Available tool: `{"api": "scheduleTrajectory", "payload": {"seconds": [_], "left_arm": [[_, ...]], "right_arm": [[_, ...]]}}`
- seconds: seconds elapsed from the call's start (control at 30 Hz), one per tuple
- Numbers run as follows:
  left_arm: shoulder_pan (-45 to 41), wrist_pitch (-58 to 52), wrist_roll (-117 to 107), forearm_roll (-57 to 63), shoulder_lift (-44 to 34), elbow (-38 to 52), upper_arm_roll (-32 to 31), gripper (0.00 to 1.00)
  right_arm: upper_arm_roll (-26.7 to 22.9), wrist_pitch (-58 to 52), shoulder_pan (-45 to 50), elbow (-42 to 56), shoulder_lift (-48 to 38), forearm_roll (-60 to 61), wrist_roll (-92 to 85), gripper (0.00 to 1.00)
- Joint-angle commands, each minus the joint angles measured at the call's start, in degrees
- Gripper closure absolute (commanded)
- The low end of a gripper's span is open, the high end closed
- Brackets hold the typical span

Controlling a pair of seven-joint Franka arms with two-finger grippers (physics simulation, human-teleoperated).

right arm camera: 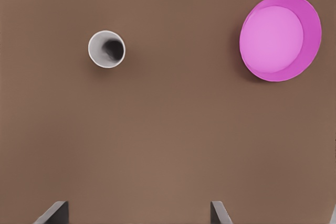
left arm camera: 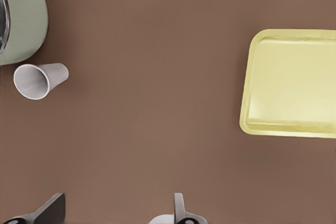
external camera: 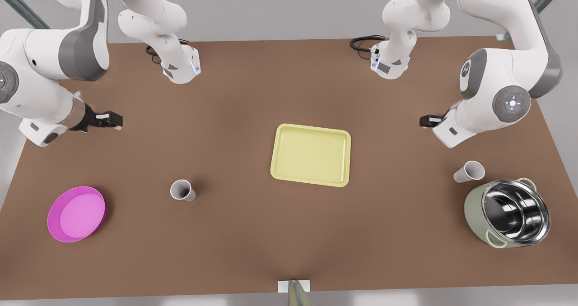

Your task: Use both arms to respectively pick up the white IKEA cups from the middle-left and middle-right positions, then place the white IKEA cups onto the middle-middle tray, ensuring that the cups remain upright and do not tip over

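Note:
One white cup (external camera: 182,190) (right arm camera: 106,49) stands upright on the brown table toward the front view's left, seen from straight above in the right wrist view. My right gripper (external camera: 113,118) (right arm camera: 137,212) hovers open well short of it, nothing between its fingers. The other white cup (external camera: 468,171) (left arm camera: 39,80) stands on the front view's right, close beside a pot. My left gripper (external camera: 426,121) (left arm camera: 115,208) is open and apart from that cup. The pale yellow tray (external camera: 311,155) (left arm camera: 294,82) lies bare in the middle of the table.
A green pot (external camera: 474,211) (left arm camera: 23,19) with a shiny steel inside sits just past the cup on the front view's right. A round pink dish (external camera: 76,213) (right arm camera: 280,38) lies near the table's edge on the front view's left. Both arm bases stand at the far edge.

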Motion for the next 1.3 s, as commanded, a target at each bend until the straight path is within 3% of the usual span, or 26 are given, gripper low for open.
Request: {"api": "scheduleTrajectory", "payload": {"seconds": [0.0,0.07,0.13,0.23,0.4,0.5,0.97,1.0,1.03,1.1,1.23,1.27], "left_arm": [[0.14,7.37,-2.47,-0.22,0.15,0.28,0.02,0.00],[0.40,7.63,-2.12,-0.05,1.99,0.28,0.20,0.00],[5.93,17.29,2.35,-0.22,8.23,-0.25,1.34,0.00],[9.37,33.38,9.48,-0.31,12.98,-6.40,4.77,0.00],[12.53,40.86,11.85,-0.40,16.32,-10.09,5.56,0.00],[13.85,43.05,11.85,-0.40,17.29,-15.01,5.56,0.00],[15.78,45.69,11.41,-0.40,18.60,-22.04,8.28,0.00],[15.70,46.92,11.24,-0.49,18.96,-22.04,8.28,0.02],[15.26,48.32,10.45,-0.49,19.13,-21.96,8.28,0.13],[15.26,49.12,10.18,-0.49,19.22,-21.96,8.28,0.49],[15.78,49.12,10.36,-0.40,18.87,-21.96,8.11,0.65],[15.78,49.12,10.44,-0.40,18.78,-21.87,8.02,0.77]], "right_arm": [[-0.05,6.43,-0.51,-0.50,0.28,0.91,-5.16,0.00],[0.04,10.02,-1.48,0.12,4.76,1.17,-4.37,0.00],[0.56,21.02,-0.77,-0.15,13.99,1.26,-4.11,0.00],[0.65,27.78,-1.30,-0.41,19.88,6.62,-3.93,0.00],[0.65,34.82,-0.77,-0.76,25.42,9.17,-3.93,0.00],[0.74,36.40,-0.69,-1.37,26.30,8.91,-4.02,0.00],[0.92,47.47,1.25,-13.68,23.93,9.00,-4.02,0.00],[0.92,48.00,1.25,-14.21,23.93,9.00,-4.02,0.00],[0.92,48.26,1.25,-14.65,23.93,9.00,-4.02,0.00],[0.92,48.35,1.25,-15.70,23.67,9.00,-4.10,0.00],[0.92,50.55,1.42,-18.95,22.52,9.00,-4.02,0.00],[1.00,51.78,1.42,-20.53,22.00,9.00,-4.02,0.00]]}}
